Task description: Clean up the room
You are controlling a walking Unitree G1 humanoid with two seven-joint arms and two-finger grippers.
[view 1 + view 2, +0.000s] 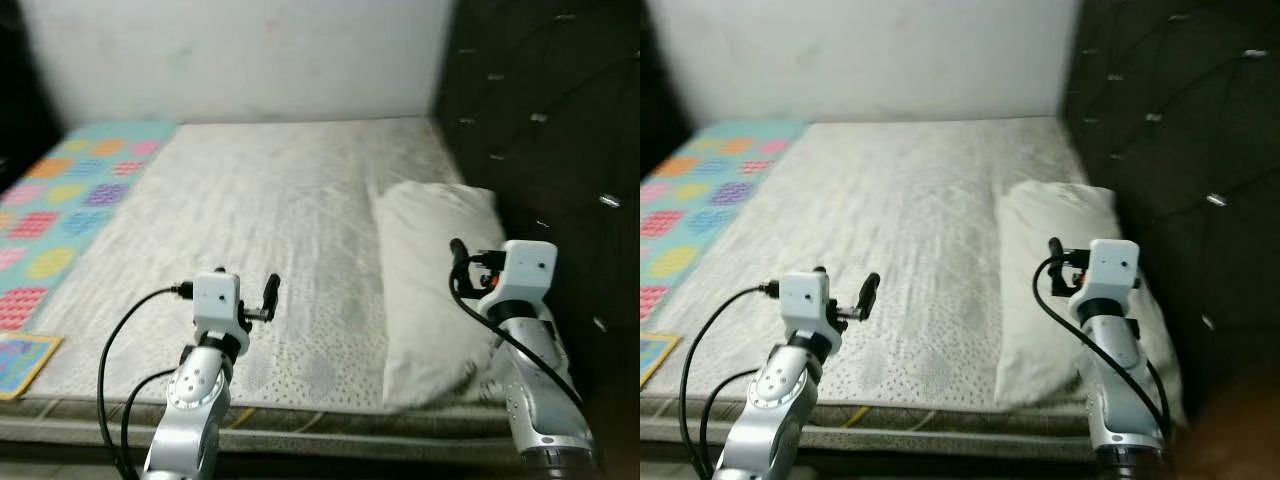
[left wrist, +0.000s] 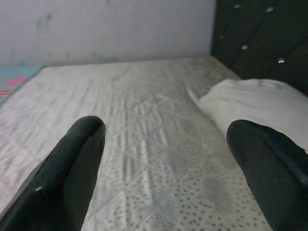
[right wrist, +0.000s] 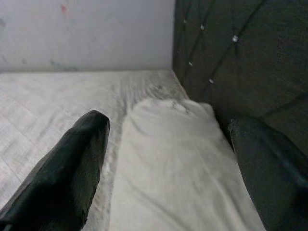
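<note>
A white pillow [image 1: 430, 290] lies along the right side of the bed, close to the dark headboard. The mattress [image 1: 270, 200] has a pale speckled cover. My left gripper [image 1: 260, 295] hovers over the near edge of the mattress, open with nothing between its fingers [image 2: 72, 163]. Over the pillow's near end, my right gripper [image 1: 462, 262] is also open and empty; in the right wrist view the pillow [image 3: 168, 159] lies straight ahead between the fingers [image 3: 72, 168].
A colourful patterned mat [image 1: 70, 200] covers the bed's left side, and a flat colourful item [image 1: 20, 360] lies at the near left corner. The dark tufted headboard [image 1: 550, 120] rises on the right. A pale wall [image 1: 250, 50] closes off the far side.
</note>
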